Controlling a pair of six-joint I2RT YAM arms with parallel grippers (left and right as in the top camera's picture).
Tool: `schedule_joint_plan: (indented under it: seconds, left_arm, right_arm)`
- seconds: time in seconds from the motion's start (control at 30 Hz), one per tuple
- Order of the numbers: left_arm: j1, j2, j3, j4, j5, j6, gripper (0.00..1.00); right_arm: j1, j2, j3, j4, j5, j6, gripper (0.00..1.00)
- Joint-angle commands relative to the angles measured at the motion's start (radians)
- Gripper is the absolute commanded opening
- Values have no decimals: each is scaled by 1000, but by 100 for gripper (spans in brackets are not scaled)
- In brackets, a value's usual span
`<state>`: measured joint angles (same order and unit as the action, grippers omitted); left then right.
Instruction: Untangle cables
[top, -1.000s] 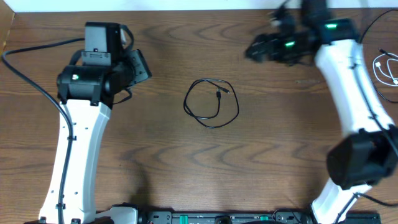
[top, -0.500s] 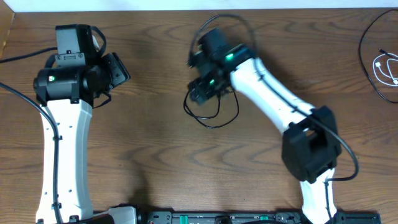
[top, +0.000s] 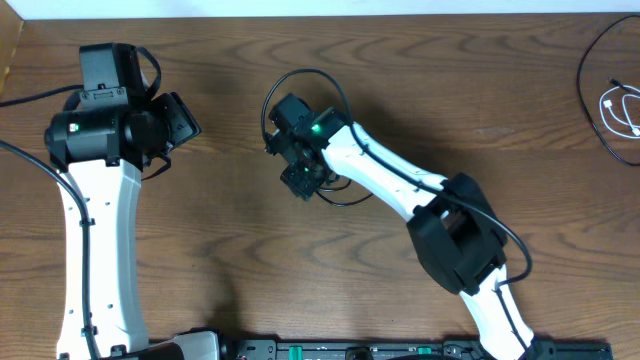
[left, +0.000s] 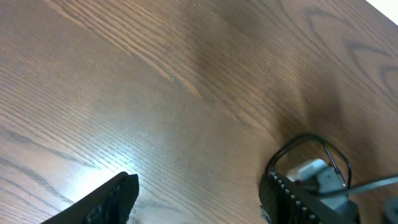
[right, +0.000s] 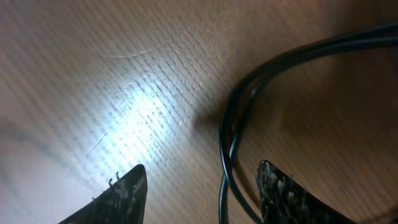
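1. Black thin cable (top: 348, 201), looped on the middle of the brown wooden table (top: 250, 270); mostly hidden from overhead by the right arm. Shows up close in the right wrist view (right: 227, 143) as a doubled strand flat on the wood.
2. Right gripper (top: 300, 178) now down over the loop's left side, swung in from the far right corner within the last second. Jaws half open, one finger either side of the strand, nothing clenched.
3. Approach apparently finished; likely next a close on the strand, then a lift.
4. White short cable (top: 622, 110) coiled at the far right edge, well apart from the black one, unmoved.
5. Left gripper (top: 182, 115) drawn back slightly toward the left edge, over bare wood, jaws released and empty.
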<state>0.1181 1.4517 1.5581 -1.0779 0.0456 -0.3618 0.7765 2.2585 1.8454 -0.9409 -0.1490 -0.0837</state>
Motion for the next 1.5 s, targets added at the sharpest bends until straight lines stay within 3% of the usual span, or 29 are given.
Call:
schedule_joint_plan:
  seconds: [0.0, 0.33, 0.7, 0.8, 0.83, 0.9, 1.07, 1.47]
  left_arm:
    - [4, 2, -2, -10, -17, 10, 67]
    - [4, 2, -2, -18, -16, 10, 67]
    - [4, 2, -2, -22, -16, 10, 67]
    - [4, 2, -2, -25, -16, 10, 67]
    - [4, 2, -2, -25, -17, 10, 67]
    - [4, 2, -2, -25, -16, 10, 67]
    - [4, 2, -2, -25, -16, 10, 68]
    - [4, 2, -2, -24, -16, 10, 67]
  right_arm:
    - [9, 52, 2, 11, 16, -11, 52]
    - [19, 90, 2, 51, 108, 2, 49]
    - [42, 95, -11, 29, 120, 92, 33]
    - [42, 95, -40, 32, 120, 126, 24]
    - [43, 95, -57, 39, 120, 136, 13]
    - [43, 95, -68, 44, 121, 143, 1]
    - [24, 83, -38, 23, 211, 263, 1]
    - [-203, -150, 292, -267, 210, 262, 1]
